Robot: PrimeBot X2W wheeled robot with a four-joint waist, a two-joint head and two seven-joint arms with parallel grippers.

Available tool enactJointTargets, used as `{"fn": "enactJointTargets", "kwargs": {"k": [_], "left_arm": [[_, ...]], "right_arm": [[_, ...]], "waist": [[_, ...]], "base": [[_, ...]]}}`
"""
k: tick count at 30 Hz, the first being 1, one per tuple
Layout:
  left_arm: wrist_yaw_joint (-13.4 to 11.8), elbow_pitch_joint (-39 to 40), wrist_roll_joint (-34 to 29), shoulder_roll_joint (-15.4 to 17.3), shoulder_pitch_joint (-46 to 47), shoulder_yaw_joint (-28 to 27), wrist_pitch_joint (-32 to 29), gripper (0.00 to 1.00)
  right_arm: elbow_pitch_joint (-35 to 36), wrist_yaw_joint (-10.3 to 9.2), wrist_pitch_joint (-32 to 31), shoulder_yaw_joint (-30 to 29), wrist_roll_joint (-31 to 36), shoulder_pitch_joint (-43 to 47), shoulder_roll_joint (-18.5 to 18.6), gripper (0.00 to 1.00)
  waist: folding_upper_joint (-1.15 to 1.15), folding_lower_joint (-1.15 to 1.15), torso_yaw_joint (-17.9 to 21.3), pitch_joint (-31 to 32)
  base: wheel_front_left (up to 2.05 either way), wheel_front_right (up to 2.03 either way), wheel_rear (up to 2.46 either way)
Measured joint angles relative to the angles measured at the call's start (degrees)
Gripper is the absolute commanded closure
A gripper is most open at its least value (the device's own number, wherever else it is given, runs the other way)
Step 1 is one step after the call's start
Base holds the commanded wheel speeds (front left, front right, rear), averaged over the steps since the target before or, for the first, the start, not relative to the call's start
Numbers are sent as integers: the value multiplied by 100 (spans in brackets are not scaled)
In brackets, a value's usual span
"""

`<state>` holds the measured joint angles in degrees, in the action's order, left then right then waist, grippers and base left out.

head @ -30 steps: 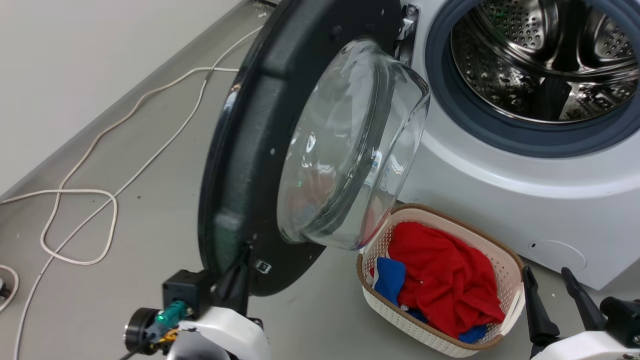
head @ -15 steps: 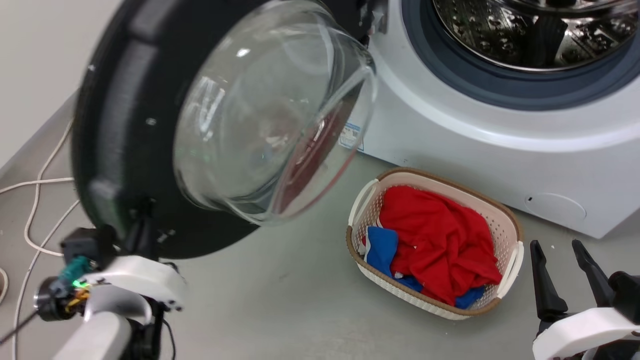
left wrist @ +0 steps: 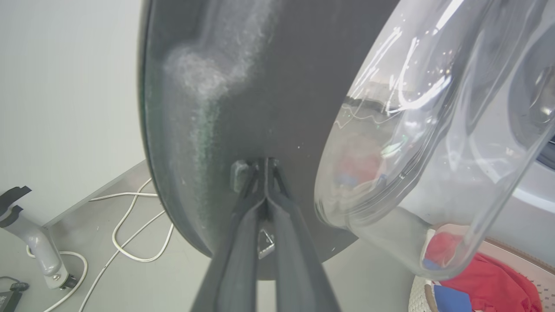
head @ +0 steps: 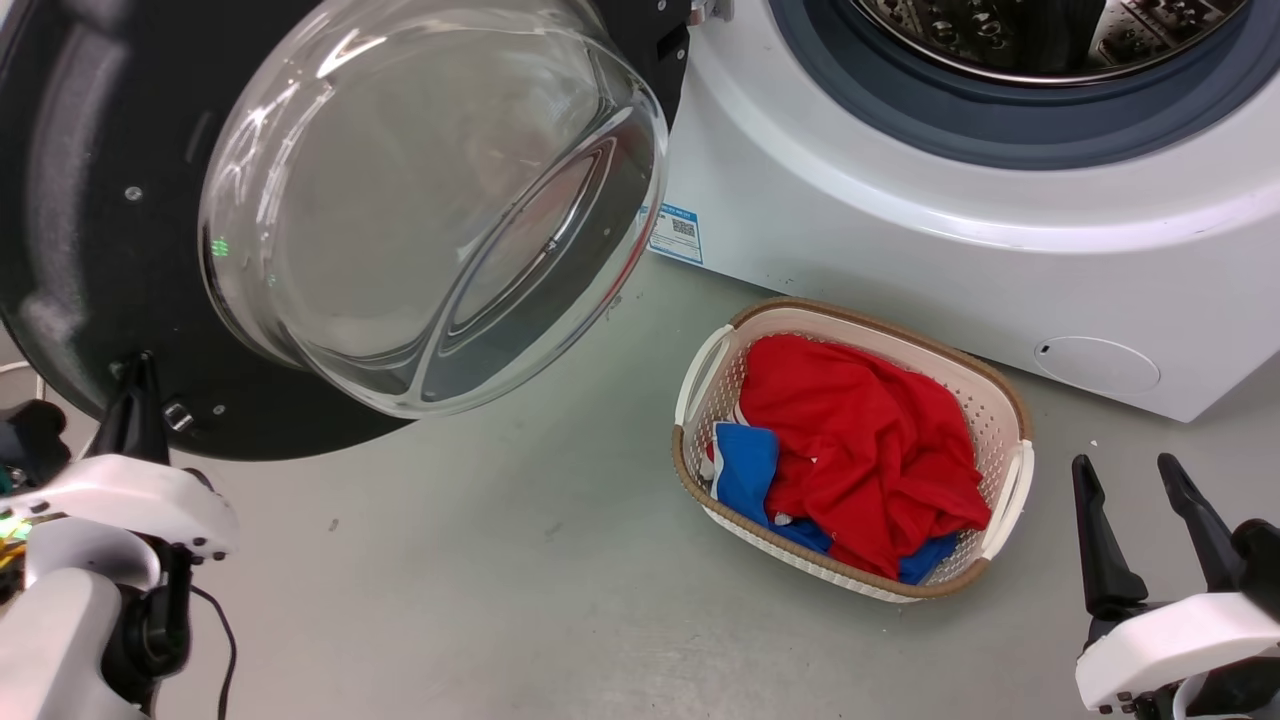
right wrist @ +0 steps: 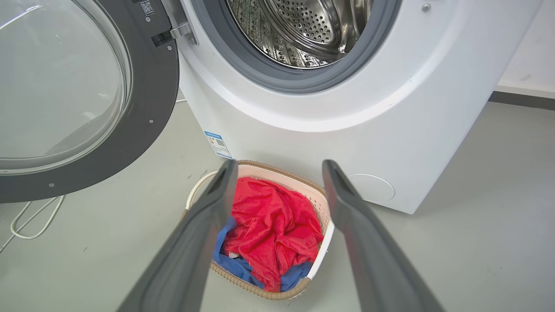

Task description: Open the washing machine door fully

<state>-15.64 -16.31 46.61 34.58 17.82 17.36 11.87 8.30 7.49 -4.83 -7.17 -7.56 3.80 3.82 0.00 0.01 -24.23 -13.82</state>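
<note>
The washing machine door point(head: 90, 200), black with a bulging clear glass bowl point(head: 430, 200), stands swung out wide to the left of the white washing machine point(head: 900, 230). Its inner face looks toward me. My left gripper point(head: 140, 385) is shut, and its tips point(left wrist: 264, 167) press on that inner face low down, just beside the small latch point(left wrist: 238, 173). The open steel drum point(right wrist: 303, 30) and grey gasket show behind. My right gripper point(head: 1125, 470) hangs open over the floor at the lower right, apart from the door point(right wrist: 147, 108), holding nothing.
A white laundry basket point(head: 700, 375) with red and blue clothes point(head: 860, 440) sits on the grey floor before the machine, between my two arms. White cables point(left wrist: 130, 234) lie on the floor behind the door, near a grey stand point(left wrist: 39, 251) and the pale wall.
The door has swung farther open to the left, its inner face turning more toward me, with my left gripper following on it. The head camera has also shifted. My right gripper stays open.
</note>
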Motion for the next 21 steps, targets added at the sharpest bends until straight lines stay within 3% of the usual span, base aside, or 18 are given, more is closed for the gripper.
{"fn": "enactJointTargets", "kwargs": {"k": [8, 15, 21], "left_arm": [[76, -143, -15, -49, -29, -14, 149, 100], [-54, 476, -264, -290, -697, 145, 253, 100], [-48, 995, -583, -409, -1107, 646, 272, 100]], "right_arm": [[-136, 0, 115, -5, -46, -42, -3, 0], [-304, 1, 258, 18, -107, -2, -43, 0], [-453, 0, 363, 115, -149, 59, -71, 0]], "waist": [[0, 0, 66, 118], [0, 0, 82, 421], [0, 0, 133, 741]], "base": [[0, 0, 0], [0, 0, 0], [0, 0, 0]]}}
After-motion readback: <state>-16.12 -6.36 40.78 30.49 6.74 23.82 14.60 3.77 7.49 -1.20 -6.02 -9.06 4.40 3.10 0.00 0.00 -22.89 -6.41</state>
